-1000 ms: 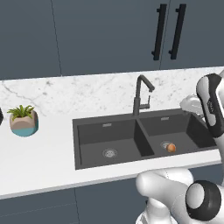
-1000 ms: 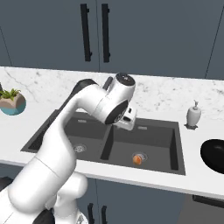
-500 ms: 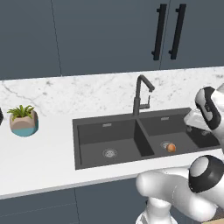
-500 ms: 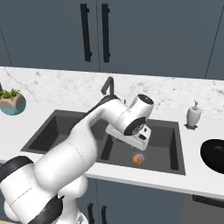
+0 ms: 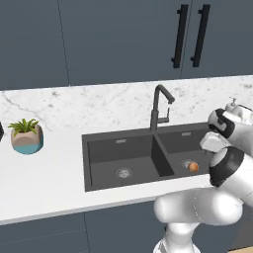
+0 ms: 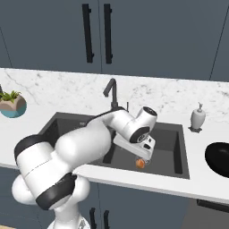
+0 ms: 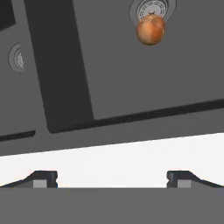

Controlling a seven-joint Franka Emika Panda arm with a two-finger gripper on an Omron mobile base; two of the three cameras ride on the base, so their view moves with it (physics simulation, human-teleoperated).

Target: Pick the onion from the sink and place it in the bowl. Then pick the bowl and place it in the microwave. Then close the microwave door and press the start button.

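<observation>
- Hovering over the front edge of the sink, the gripper has its two dark tips spread wide at the bottom of the hand view, with nothing between them; a strip of white counter lies just beyond the tips.
- In the right base view the gripper sits at centre frame, directly above the right-hand basin, at the end of the white arm that curves up from the lower left.
- The onion rests on the floor of that basin, touching the edge of the round steel drain; in the hand view it is at the upper right, well apart from the finger tips.
- From the left base view the onion shows as a small orange ball in the right basin, at centre right of the frame, beside the drain and partly framed by the arm.
- The left basin holds only its own drain; the dark faucet stands behind the divider between the two basins.
- The bowl, black and shallow, sits on the counter at the right edge of the right base view, well apart from the sink; it holds nothing.
- A white soap dispenser stands behind the sink's right corner.
- A potted plant sits on the counter at far left.
- Dark cabinet doors with black handles fill the top.
</observation>
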